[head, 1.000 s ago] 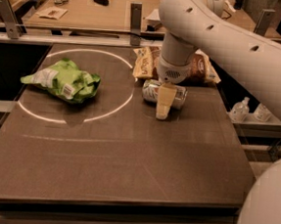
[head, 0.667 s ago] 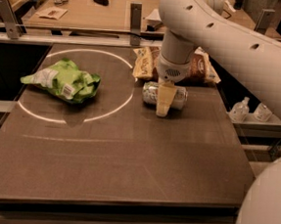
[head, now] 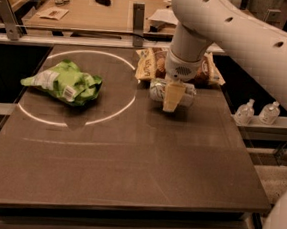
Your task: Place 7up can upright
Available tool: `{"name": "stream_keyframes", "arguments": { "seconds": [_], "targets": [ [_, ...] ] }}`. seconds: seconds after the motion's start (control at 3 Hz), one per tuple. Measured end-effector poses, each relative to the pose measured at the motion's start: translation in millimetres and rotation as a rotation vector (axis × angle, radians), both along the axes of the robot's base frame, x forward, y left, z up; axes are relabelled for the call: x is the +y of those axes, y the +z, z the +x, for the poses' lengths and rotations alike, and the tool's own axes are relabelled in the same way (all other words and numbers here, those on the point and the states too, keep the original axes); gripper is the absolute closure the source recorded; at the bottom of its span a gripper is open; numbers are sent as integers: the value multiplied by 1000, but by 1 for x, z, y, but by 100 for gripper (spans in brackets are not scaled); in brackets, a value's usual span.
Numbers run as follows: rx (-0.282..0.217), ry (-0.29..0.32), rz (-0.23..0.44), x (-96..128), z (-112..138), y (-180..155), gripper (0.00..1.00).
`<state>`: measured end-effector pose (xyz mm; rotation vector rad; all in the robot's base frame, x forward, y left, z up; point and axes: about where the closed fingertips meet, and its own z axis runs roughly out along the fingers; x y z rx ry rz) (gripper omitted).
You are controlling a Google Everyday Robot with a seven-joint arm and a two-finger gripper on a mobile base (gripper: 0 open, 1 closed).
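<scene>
Single camera view, looking down on a dark counter.

- 7up can: lies on its side, long axis running left-right, toward the back right part of the counter. Silver body, with only its two ends showing past the gripper. Not upright.
- Gripper: comes straight down over the middle of the can and covers its centre section. Whether it is clamped on the can or only set around it, I cannot tell from this view.
- Arm: large white link that enters from the upper right and bends down to a wrist directly above the can.
- Brown and yellow chip bag: lies flat just behind the can, partly hidden by the wrist. Whether it touches the can is not clear.
- Green snack bag: crumpled, on the left side of the counter, well apart from the can.
- White circle: marked on the counter surface. The green bag sits inside it, toward its left edge. The can lies outside it, just to the right of its right arc.
- Two small clear bottles: stand side by side on a ledge off the right edge of the counter.
- Behind the counter: a lighter wooden tabletop with small items too indistinct to name.
</scene>
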<state>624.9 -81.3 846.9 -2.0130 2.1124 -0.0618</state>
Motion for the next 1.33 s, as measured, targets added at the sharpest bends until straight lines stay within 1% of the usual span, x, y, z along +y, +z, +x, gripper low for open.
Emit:
{"name": "stream_keyframes", "arguments": {
  "seconds": [0.33,0.67,1.0,1.33],
  "targets": [
    [-20,2,104,-5,-11,30,100],
    [-34,39,311,-12,-12,45,100],
    [-28,98,563,-22,-13,42,100],
    [21,179,846,-13,-21,40,100]
  ]
}}
